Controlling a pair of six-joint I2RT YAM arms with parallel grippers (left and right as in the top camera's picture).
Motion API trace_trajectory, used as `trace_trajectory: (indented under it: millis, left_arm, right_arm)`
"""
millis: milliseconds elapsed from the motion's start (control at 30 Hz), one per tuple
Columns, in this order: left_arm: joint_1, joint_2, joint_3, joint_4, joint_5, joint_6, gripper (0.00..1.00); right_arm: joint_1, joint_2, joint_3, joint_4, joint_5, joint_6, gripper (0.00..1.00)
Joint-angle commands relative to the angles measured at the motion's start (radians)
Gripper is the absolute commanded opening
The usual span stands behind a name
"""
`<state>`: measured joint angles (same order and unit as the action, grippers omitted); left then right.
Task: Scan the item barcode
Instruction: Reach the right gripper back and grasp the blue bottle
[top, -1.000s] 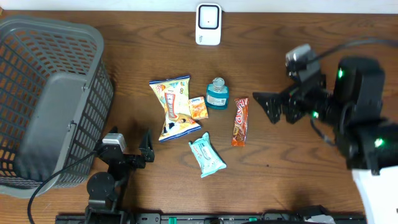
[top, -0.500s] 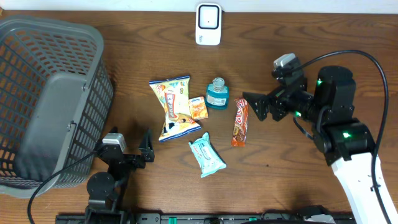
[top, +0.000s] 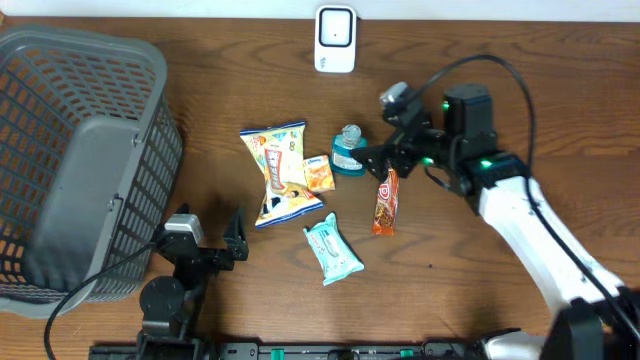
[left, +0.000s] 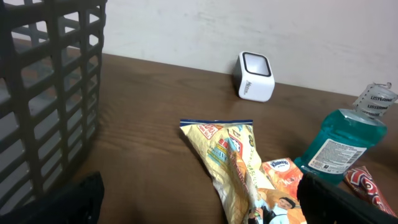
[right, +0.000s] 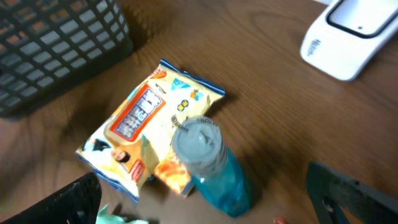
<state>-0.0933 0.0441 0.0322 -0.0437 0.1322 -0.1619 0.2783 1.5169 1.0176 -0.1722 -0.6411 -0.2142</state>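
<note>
The right gripper (top: 376, 160) hangs just to the right of the blue bottle (top: 349, 152), its jaws wide apart and closed on nothing. Its wrist view looks down on the bottle's grey cap, with one dark finger at each lower corner of the picture; whether either finger touches the bottle cannot be told. The bottle stands upright on the worktop (top: 480, 280), with a paper tag at its neck.

The white scanner (top: 335, 38) stands well behind the bottle, near the far edge of the worktop. A red snack bar (top: 386, 198) lies just right of the bottle and towards the front, its far end under the right gripper. A small orange tissue pack (top: 319, 176) lies just left of the bottle and close against it, and beyond that pack is a yellow crisp bag (top: 278, 175). A pale green packet (top: 332, 250) lies in front of the bottle, nearer the front edge. A grey basket (top: 100, 38) sits far to the left of the bottle.

The left gripper (top: 210, 240) is well to the front and left of the bottle, well above the worktop, jaws wide apart and empty.
</note>
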Motion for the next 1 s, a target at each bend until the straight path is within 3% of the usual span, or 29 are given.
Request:
trace_trajectory:
  millis: [0,467,967]
  left_arm:
    - [0.004,-0.001,-0.028,-0.014,0.006,-0.016,0.98]
    - [0.004,-0.001,-0.028,-0.014,0.006,-0.016,0.98]
    - [0.004,-0.001,-0.028,-0.014,0.006,-0.016,0.98]
  right_arm:
    - [0.025,0.040,0.000,0.047,-0.017,-0.019,0.99]
    - [0.070,0.223,0.000,0.233,0.010,-0.019,0.99]
    - [0.094,0.251,0.001,0.252,0.093,-0.084,0.96]
